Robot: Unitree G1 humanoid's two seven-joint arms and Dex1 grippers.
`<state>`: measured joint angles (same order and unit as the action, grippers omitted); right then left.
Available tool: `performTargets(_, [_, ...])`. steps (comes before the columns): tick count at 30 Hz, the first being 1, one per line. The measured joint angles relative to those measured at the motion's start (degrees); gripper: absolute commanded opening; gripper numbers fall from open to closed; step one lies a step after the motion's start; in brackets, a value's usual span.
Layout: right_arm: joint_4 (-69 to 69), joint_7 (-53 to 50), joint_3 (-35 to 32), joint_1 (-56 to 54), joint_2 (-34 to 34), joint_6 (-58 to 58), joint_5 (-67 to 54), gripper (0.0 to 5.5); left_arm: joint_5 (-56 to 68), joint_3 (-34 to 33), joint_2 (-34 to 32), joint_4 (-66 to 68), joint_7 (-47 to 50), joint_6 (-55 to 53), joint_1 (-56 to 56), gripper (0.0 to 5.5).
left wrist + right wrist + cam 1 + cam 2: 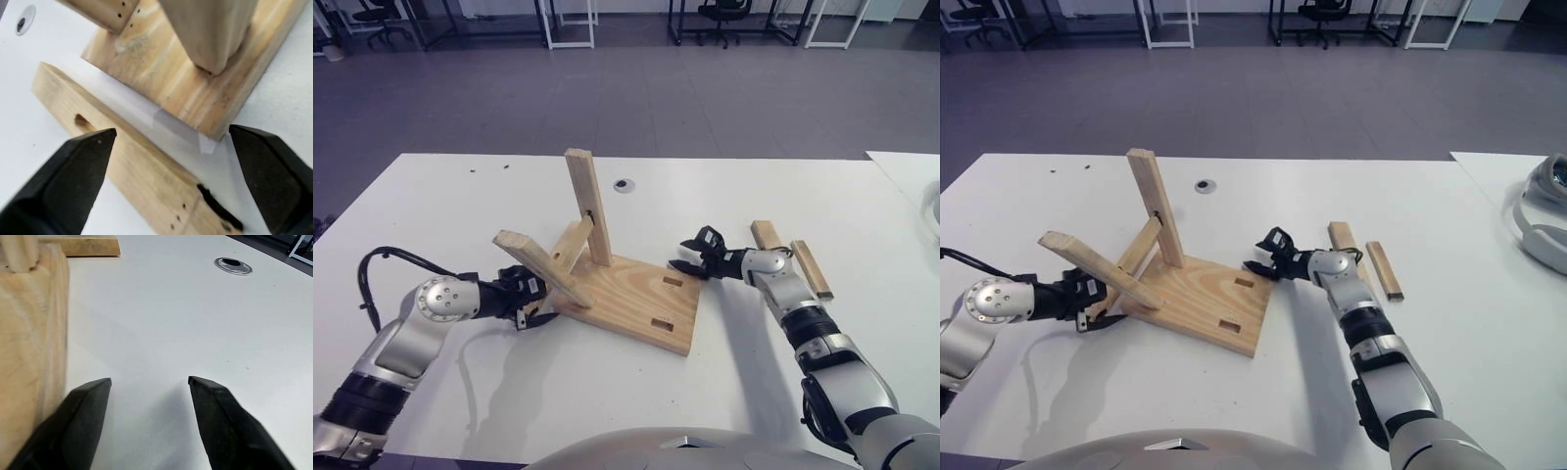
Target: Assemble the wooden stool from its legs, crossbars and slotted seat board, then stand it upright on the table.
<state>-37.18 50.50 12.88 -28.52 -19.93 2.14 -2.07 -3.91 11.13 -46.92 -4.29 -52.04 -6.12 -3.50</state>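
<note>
The white table (431, 196) carried the flat, pale wooden slotted seat board (636, 304) near its middle. Two rectangular slots (662, 324) lay open along the board's right side. A long square wooden leg (587, 201) rose from the board's back part, nearly upright. A second wooden leg (538, 262) rose from the board's left corner and leaned far out to the left. A short wooden crossbar (571, 245) slanted between these two legs. Right of the board, apart from it, lay two loose wooden bars (767, 235) (810, 267), both pointing away from the robot. The left gripper (530, 311) sat low at the board's left corner, under the leaning leg, its fingers spread wide. The right gripper (683, 262) rested near the board's right edge, forearm stretched across the table, its fingers apart and holding nothing.
</note>
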Motion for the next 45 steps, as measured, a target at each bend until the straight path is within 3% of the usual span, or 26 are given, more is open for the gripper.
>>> performTargets(6, [9.44,6.24,-0.96,5.80,-6.82,4.01,-1.65,2.97,-1.57,1.67,21.50,24.02,16.42,9.65,-13.49,4.28])
performTargets(10, [16.23,-4.75,-7.23,9.36,-7.06,5.60,-1.54,2.97,1.04,0.10,28.02,28.18,19.24,11.94,-16.92,4.28])
performTargets(14, [22.13,-17.74,-26.20,9.49,-9.10,11.32,-9.46,2.97,2.28,-2.58,26.20,22.49,18.92,10.54,-13.39,4.28])
performTargets(18, [11.58,-17.59,-31.64,13.01,-12.72,12.96,-11.59,2.97,-0.26,-0.40,25.71,20.13,18.90,10.06,-10.36,4.28])
performTargets(26, [2.27,-15.50,-31.28,15.36,-12.29,12.26,-12.39,2.97,-3.56,4.39,25.83,17.66,18.60,9.82,-9.74,4.28])
performTargets(34, [5.65,-15.04,-30.15,17.36,-12.10,14.07,-13.57,1.73,-3.55,4.89,25.99,17.20,18.58,7.42,-9.73,4.28])
performTargets(39, [6.79,-16.75,-28.71,16.75,-12.10,16.43,-13.46,1.31,-2.33,3.67,25.38,8.55,17.98,2.91,-9.06,4.28])
performTargets(42, [6.37,-18.63,-30.82,15.76,-10.98,16.31,-15.02,1.31,3.36,1.33,27.13,0.73,17.13,-2.45,-10.03,4.28])
performTargets(45, [12.11,-18.13,-34.13,15.36,-11.04,15.45,-18.57,1.31,18.41,-2.78,34.41,-7.97,17.24,-13.42,-12.05,4.28])
